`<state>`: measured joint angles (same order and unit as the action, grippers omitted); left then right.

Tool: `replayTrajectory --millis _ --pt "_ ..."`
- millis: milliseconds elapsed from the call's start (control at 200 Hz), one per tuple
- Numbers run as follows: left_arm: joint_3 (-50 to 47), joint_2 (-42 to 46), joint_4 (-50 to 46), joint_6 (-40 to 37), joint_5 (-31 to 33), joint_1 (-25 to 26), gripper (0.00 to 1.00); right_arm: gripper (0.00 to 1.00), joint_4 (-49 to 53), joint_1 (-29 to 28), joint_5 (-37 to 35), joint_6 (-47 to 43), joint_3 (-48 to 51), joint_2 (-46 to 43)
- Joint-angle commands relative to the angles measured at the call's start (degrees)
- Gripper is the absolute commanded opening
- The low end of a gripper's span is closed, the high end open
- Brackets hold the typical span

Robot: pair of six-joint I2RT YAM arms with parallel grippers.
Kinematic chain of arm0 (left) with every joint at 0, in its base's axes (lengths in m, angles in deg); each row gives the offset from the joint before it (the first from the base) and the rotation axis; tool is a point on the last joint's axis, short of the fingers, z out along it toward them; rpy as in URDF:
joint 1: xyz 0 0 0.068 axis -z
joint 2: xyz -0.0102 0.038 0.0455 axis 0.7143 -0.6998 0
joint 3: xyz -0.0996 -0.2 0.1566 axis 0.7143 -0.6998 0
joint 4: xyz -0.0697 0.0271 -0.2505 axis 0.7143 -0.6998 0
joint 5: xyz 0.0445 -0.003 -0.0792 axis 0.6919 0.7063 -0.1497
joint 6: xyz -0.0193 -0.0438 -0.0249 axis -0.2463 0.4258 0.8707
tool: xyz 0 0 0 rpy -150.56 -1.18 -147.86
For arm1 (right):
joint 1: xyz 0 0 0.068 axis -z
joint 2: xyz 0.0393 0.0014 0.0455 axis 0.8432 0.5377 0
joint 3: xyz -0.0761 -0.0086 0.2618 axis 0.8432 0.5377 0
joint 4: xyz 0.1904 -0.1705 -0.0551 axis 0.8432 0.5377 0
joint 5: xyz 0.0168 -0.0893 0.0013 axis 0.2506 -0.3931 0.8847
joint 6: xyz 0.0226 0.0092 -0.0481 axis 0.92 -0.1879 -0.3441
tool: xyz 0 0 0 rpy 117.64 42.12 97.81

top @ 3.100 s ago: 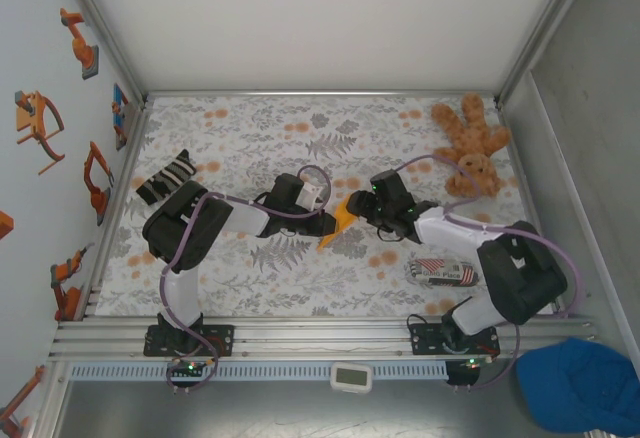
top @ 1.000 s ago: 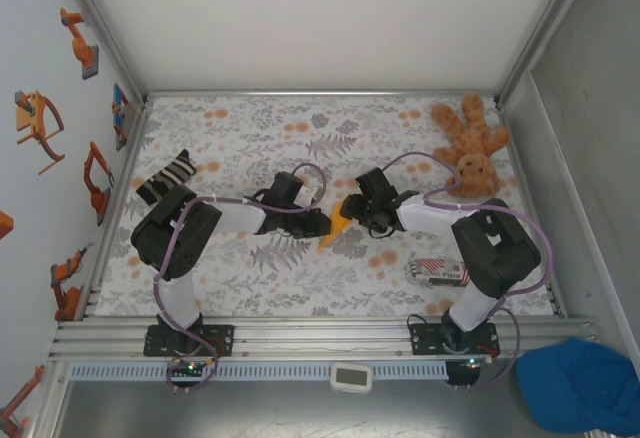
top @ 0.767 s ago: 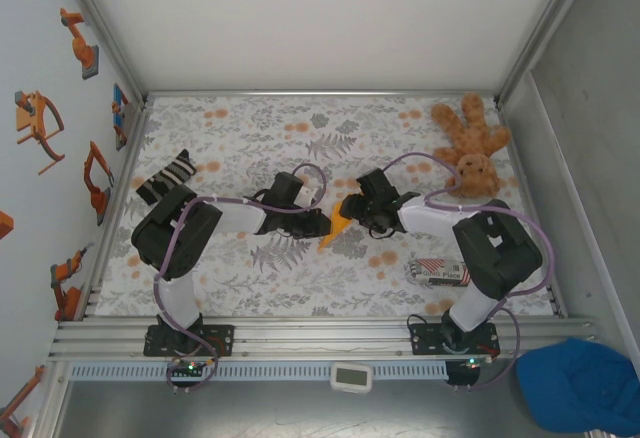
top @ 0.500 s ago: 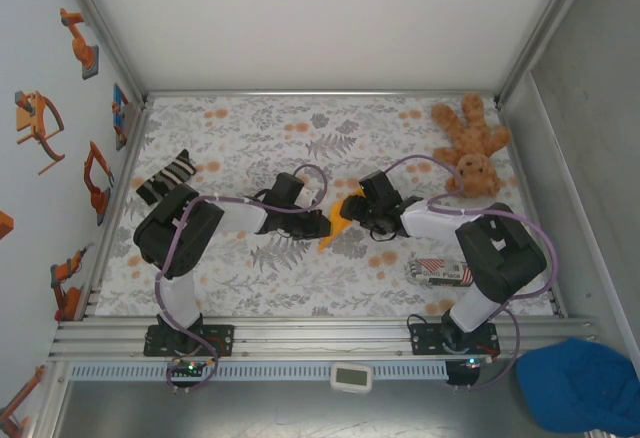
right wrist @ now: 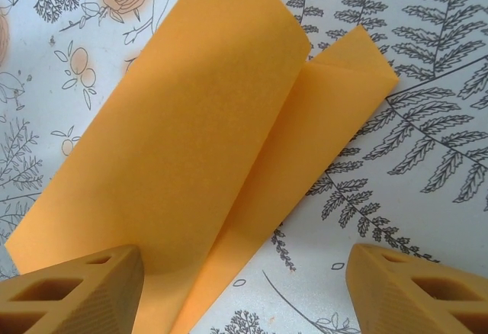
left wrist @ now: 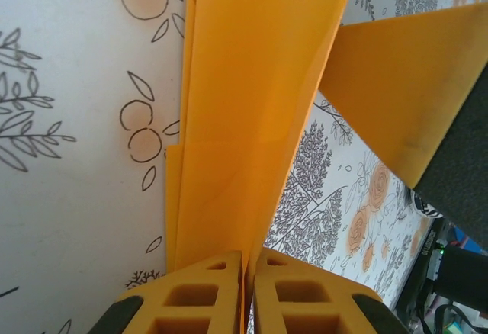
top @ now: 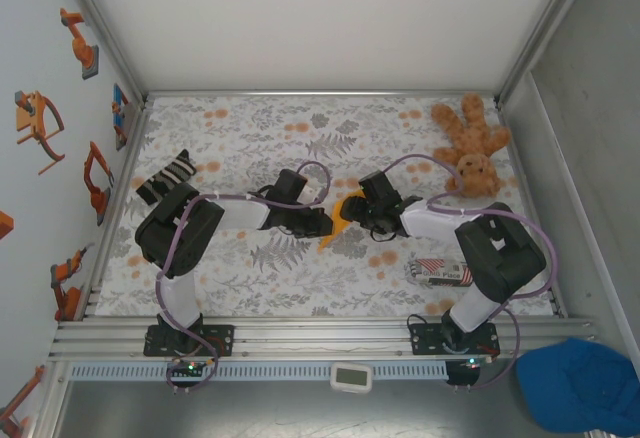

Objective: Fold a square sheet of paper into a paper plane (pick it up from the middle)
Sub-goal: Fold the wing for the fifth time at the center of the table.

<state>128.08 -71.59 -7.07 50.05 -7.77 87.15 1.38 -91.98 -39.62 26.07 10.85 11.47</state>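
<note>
Your left gripper (left wrist: pixel 245 261) is clamped on the folded orange paper (right wrist: pixel 191 143), jaws pressed together with the sheet pinched between them. The paper sits near the middle of the tabletop (top: pixel 250 138), between both grippers. Your right gripper (right wrist: pixel 244 273) faces it with jaws well apart, gripping nothing.

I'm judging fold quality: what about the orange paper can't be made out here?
Top external: orange paper too small to read creases.
Left wrist: far end cut off by top edge; near end hidden in the shut jaws of the left gripper.
Right wrist: near edge cut off at bottom, between the open jaws of the right gripper.
</note>
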Motion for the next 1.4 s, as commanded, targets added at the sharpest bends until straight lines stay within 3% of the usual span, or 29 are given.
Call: replayTrajectory --millis 0,546,946,1397 --pt "1.70 -0.79 -2.49 -2.11 -1.38 0.04 0.11 0.73 5.06 -0.17 -0.42 -1.32 -0.08 3.19" --pt "3.43 -1.62 -5.21 -2.79 -2.20 -0.53 0.07 0.82 -9.13 0.40 5.45 -2.66 7.88 -1.56" --pt "8.57 -3.71 -14.01 -6.34 -5.01 -0.70 0.03 0.81 -9.58 1.81 6.06 -4.26 9.00 -3.62" --pt "11.19 -6.44 -17.60 -7.91 -6.60 -0.83 0.00 0.82 -10.21 1.81 9.11 -5.83 6.24 0.95"
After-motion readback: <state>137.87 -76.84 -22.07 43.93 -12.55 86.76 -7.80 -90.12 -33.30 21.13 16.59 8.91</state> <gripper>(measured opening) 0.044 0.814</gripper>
